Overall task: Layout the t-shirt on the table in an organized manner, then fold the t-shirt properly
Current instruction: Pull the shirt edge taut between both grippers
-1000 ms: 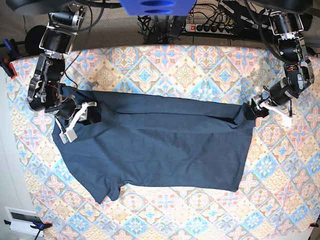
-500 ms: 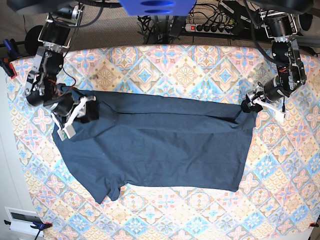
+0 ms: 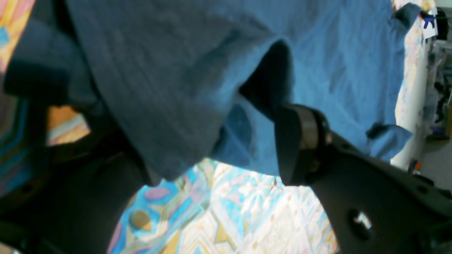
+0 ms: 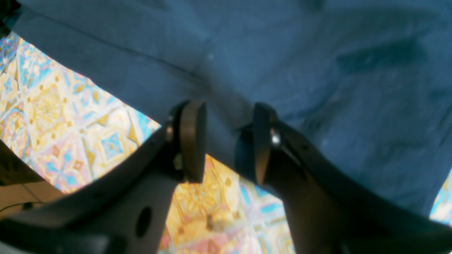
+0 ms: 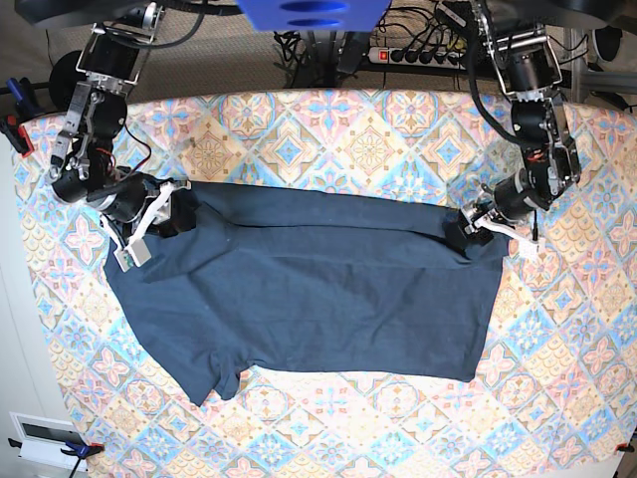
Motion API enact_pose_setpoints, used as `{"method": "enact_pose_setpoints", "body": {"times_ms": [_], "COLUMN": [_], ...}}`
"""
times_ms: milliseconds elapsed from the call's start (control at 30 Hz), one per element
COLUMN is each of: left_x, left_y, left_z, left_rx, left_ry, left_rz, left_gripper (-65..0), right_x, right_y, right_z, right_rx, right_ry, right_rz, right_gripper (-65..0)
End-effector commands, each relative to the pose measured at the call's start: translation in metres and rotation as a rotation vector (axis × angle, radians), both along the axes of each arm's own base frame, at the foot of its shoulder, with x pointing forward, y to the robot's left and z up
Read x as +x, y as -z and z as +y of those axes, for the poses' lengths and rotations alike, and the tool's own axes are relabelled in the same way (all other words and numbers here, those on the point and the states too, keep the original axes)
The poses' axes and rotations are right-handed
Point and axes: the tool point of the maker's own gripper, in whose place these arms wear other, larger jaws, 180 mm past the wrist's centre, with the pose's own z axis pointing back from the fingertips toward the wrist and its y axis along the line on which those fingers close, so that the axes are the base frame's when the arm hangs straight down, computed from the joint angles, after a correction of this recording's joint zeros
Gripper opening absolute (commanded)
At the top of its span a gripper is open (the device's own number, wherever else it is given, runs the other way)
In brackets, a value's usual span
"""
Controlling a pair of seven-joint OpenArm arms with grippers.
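Note:
The dark navy t-shirt (image 5: 318, 289) lies spread across the patterned table (image 5: 368, 139), with its top part folded down along a long crease. My left gripper (image 5: 478, 231) is at the shirt's upper right corner, which is bunched up. In the left wrist view the left gripper (image 3: 212, 141) stands open, and a thick fold of t-shirt (image 3: 169, 88) drapes over one finger and hangs in the gap. My right gripper (image 5: 157, 221) is at the upper left corner. In the right wrist view the right gripper (image 4: 227, 137) is open, its fingers astride the edge of the t-shirt (image 4: 317, 70).
A power strip and cables (image 5: 418, 52) lie behind the table's far edge. Bare patterned cloth (image 5: 398, 418) shows in front of the shirt and to its right. A white wall edge (image 5: 15, 329) runs along the left.
My left gripper has swung inward to the left, bunching the shirt's upper right corner. My right gripper has shifted a little toward the far edge.

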Motion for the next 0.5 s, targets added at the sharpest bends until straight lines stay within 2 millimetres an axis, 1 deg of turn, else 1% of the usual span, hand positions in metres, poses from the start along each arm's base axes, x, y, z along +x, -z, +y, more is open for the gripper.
{"method": "enact_pose_setpoints", "body": {"times_ms": [0,100,133,167,200,300,333,367,467], "left_x": [0.000,0.000,0.000,0.000,0.001,0.003,0.002,0.002,-0.002], "left_y": [0.000,-0.001,-0.002,-0.004,-0.006,-0.011,-0.013,-0.015,-0.015], "left_z": [0.004,0.008,0.012,0.016,0.019,0.031,0.037,0.042,0.052], "left_rx": [0.017,0.022,0.030,0.037,0.043,0.051,0.048,0.045,0.048], "left_ry": [0.001,-0.008,-0.011,-0.011,-0.012,-0.039,-0.063,-0.079,-0.104], "left_rz": [0.005,0.003,0.001,-0.001,-0.006,-0.021,-0.027,-0.030,-0.027], "left_gripper": [-20.7,-21.1,-22.2,-24.7,-30.1,-53.9,-61.7,-65.0,-65.0], "right_x": [0.005,0.002,0.002,-0.001,-0.004,-0.020,-0.027,-0.033,-0.044], "right_y": [-0.012,-0.010,-0.010,-0.007,-0.005,0.008,0.013,0.017,0.021], "right_z": [-0.004,-0.004,-0.004,-0.004,-0.004,-0.004,-0.008,-0.013,-0.031], "right_rx": [-0.004,-0.006,-0.006,-0.006,-0.007,-0.007,-0.008,-0.010,-0.017], "right_ry": [-0.004,-0.005,-0.005,-0.005,-0.005,-0.004,0.008,0.024,0.080], "right_rz": [-0.044,-0.038,-0.037,-0.029,-0.020,0.026,0.043,0.058,0.078], "right_gripper": [-43.7,-43.7,-43.7,-43.7,-43.7,-43.6,-43.5,-43.3,-43.2]}}
